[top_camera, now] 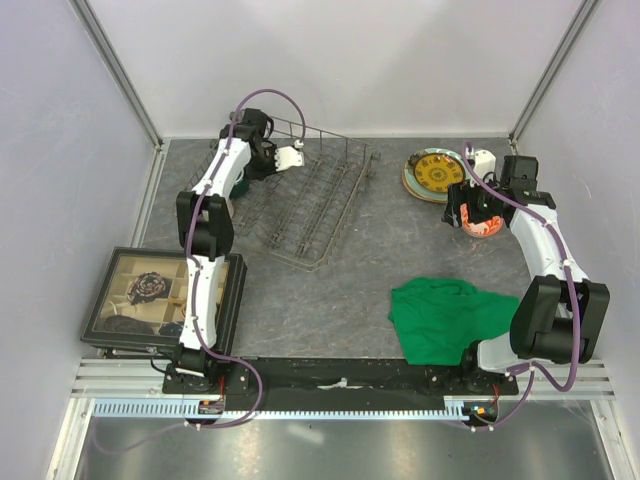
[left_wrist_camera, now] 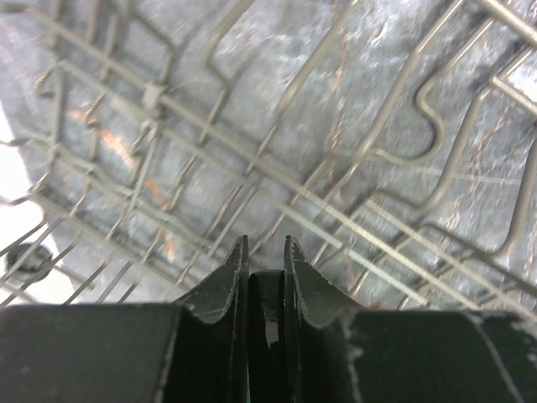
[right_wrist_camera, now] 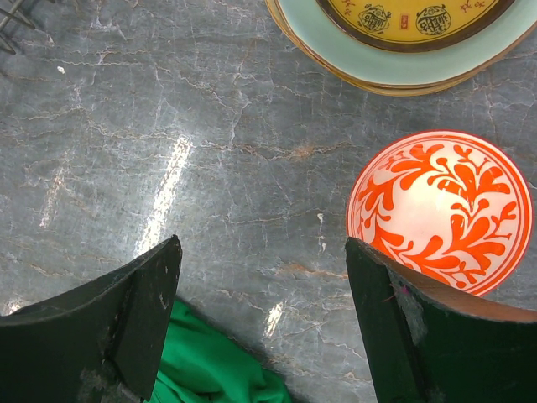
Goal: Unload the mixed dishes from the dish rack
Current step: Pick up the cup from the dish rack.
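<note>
Two claws noted. Left claw (left_wrist_camera: 267,243) clenched, tips nearly meeting; dish rack (left_wrist_camera: 336,168) wires directly beneath. Right claw (right_wrist_camera: 262,243) spread wide above counter (right_wrist_camera: 168,126); small red-and-white bowl (right_wrist_camera: 440,210) just beside its right finger. Yellow-patterned plate (right_wrist_camera: 403,17) on pale mint-green plate (right_wrist_camera: 403,67) ahead. Green cloth (right_wrist_camera: 210,369) behind.

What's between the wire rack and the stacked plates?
Nothing; the top view shows only bare grey tabletop between dish rack and plates.
</note>
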Controlling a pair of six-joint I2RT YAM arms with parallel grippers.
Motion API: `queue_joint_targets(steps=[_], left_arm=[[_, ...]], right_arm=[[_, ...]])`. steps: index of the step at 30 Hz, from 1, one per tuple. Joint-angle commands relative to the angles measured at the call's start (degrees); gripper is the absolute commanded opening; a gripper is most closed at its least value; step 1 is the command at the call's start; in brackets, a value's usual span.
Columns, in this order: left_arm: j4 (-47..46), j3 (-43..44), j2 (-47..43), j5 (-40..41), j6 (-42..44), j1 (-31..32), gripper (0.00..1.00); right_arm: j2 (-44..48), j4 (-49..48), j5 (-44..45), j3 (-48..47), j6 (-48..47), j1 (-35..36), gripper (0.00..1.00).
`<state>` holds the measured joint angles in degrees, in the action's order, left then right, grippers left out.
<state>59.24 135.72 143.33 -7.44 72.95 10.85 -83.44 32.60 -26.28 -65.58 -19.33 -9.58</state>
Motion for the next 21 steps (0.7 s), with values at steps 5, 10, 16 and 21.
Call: queue_joint_targets(steps=[5, 10, 16, 21], left_arm=[[-4.7, 0.4, -8.7, -2.6, 1.4, -0.2, 0.02], [-6.2, 0.5, -10.7, -5.3, -0.5, 0.0, 0.01], [-6.6, 0.7, -13.2, -10.7, -6.1, 0.7, 0.02], [-6.5, 0.2, -16.0, -15.2, -12.7, 1.6, 0.02]], right_arm=[[-0.7, -0.5, -1.6, 0.0, -1.1, 0.2, 0.87], [-0.8, -0.4, -1.6, 0.1, -1.1, 0.2, 0.87], [-0.9, -0.3, -1.8, -0.1, -1.1, 0.2, 0.87], [-0.9, -0.2, -2.4, -0.1, -1.0, 0.2, 0.87]])
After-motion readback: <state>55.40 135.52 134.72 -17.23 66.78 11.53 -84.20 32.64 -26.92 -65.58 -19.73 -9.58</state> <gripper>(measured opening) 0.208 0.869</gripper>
